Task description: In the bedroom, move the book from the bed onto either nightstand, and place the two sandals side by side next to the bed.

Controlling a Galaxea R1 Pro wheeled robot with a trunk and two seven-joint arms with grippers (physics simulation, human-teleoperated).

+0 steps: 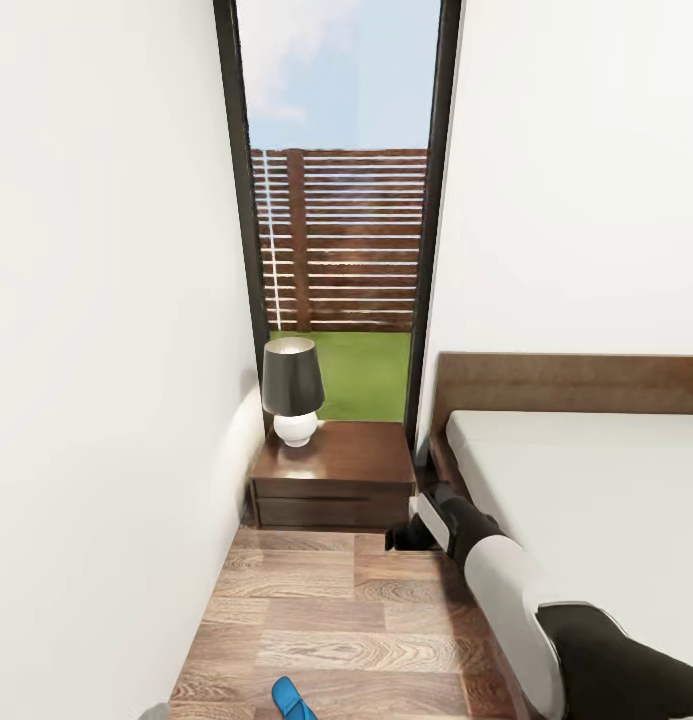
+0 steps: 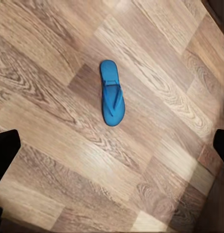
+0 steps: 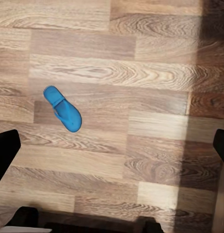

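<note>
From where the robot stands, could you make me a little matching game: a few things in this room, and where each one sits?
Things:
1. lamp
2. sandal
3. nightstand
4. bed

Places:
A. lying flat on the wooden floor
B. against the wall at the right, headboard behind it
C. on the nightstand's glossy top
D. in front of the tall window, between the left wall and the bed

Pairs: 1-C, 2-A, 3-D, 4-B
</note>
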